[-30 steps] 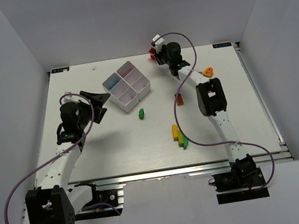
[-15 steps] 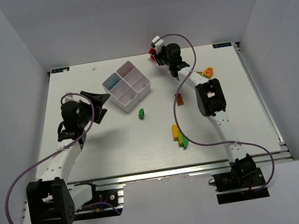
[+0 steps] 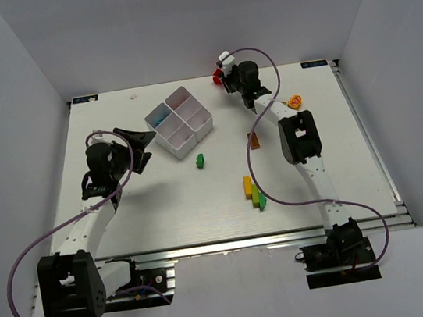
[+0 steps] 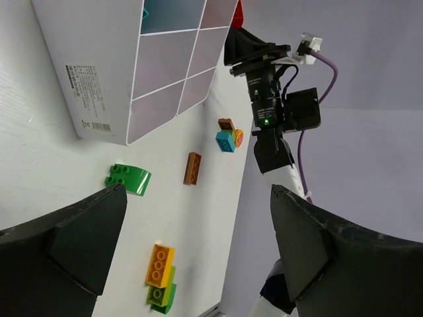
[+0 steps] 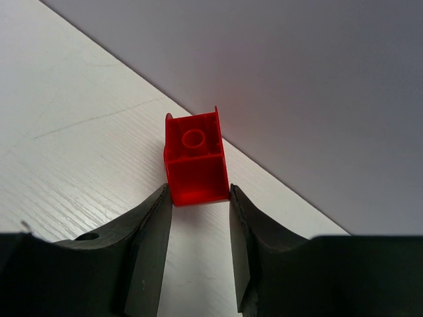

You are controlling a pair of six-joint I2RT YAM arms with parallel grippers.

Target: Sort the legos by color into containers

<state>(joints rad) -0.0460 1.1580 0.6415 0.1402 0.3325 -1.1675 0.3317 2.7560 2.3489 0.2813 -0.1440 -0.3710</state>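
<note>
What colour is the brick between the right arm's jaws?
The brick is red, clearest in right wrist view.

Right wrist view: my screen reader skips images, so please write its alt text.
A red brick sits pinched between the two dark fingertips of the right gripper, at the edge of the white table, by a grey wall.

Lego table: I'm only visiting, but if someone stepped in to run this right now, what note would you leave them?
Left gripper: open, empty, beside the tray.
Right gripper: shut on a red brick at the table's far edge.
Done: a blue piece lies in one tray compartment.
Left: the red brick still needs a compartment. Loose on the table: a green brick, a brown-orange brick, a yellow-and-green stack and a mixed clump on the right.
</note>
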